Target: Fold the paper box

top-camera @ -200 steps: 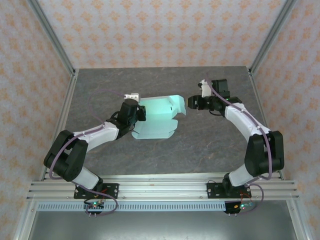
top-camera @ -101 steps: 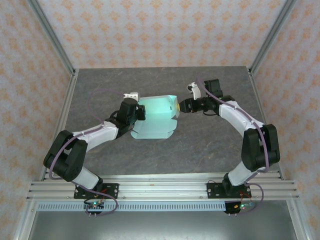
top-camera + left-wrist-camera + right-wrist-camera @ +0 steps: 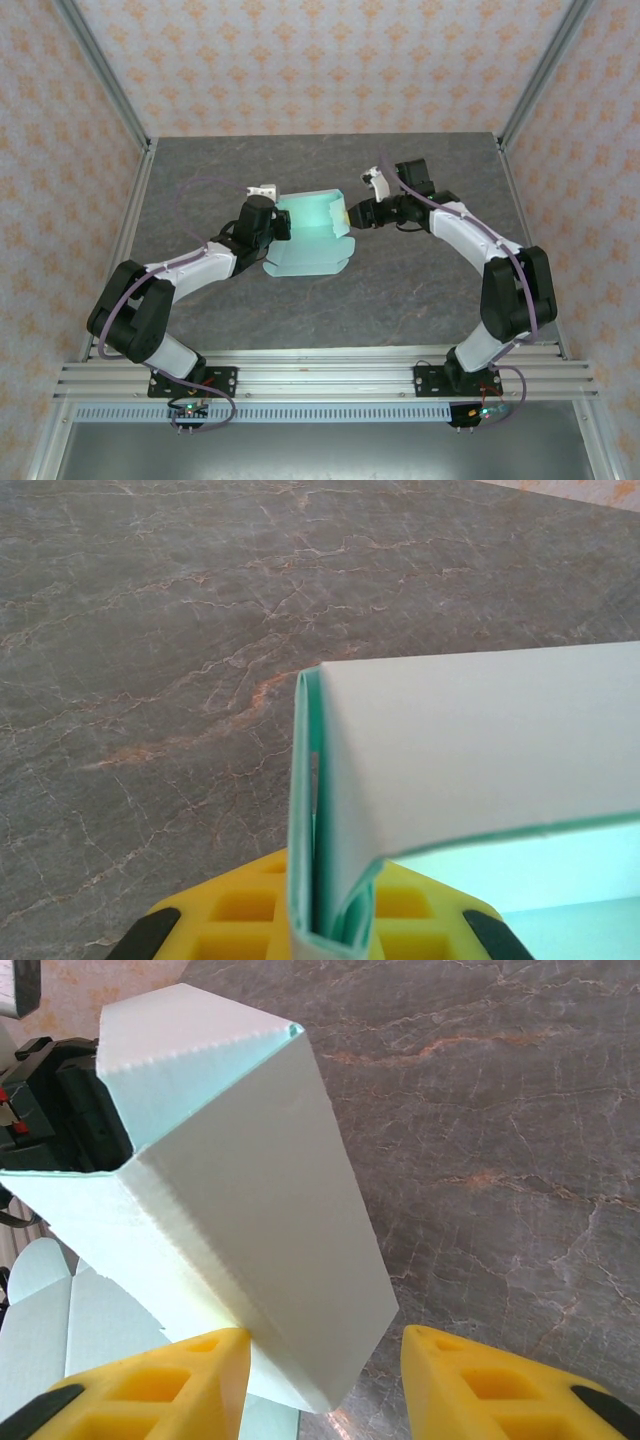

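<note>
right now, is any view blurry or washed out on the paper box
Top external: the paper box glows brightest in its upper part, edges sharp. Left wrist: its near face shaded grey, mint glow underneath, table veins crisp. Right wrist: evenly lit, faint sheen on the table.

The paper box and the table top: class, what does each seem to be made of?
The paper box looks like thin matte card, pale mint: it holds sharp creases and curves without cracking. The table top is grey and veined like marble, possibly printed laminate.
</note>
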Action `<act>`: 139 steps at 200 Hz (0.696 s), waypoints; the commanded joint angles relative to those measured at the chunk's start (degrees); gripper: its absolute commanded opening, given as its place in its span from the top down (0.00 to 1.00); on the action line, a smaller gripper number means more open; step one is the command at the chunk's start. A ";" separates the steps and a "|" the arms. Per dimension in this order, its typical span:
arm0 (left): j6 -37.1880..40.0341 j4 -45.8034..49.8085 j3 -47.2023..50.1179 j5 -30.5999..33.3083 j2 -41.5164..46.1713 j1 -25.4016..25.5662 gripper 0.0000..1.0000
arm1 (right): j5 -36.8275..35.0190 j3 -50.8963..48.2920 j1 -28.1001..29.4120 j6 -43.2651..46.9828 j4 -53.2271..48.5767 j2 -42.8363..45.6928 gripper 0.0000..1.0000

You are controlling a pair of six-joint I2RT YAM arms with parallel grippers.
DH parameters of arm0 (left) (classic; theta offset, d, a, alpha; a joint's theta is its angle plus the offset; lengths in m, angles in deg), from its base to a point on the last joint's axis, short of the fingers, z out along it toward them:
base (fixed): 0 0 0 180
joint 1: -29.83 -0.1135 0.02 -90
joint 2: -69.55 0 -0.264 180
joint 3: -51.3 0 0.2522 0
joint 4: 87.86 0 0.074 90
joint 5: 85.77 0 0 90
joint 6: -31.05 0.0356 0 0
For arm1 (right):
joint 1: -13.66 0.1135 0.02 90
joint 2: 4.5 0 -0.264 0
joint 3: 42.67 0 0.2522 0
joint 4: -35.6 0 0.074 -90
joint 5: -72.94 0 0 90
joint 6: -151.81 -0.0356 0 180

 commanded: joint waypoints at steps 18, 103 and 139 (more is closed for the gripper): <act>0.09 -0.41 -2.06 -3.06 2.12 0.56 1.00 | -3.34 2.10 2.73 0.70 2.79 0.22 0.52; 0.06 -0.41 -1.73 -3.05 2.60 0.91 1.00 | -2.78 1.95 3.88 0.72 4.05 1.06 0.46; 0.13 -0.40 -1.75 -3.13 2.87 1.00 1.00 | -8.07 2.88 5.95 0.31 3.57 0.40 0.46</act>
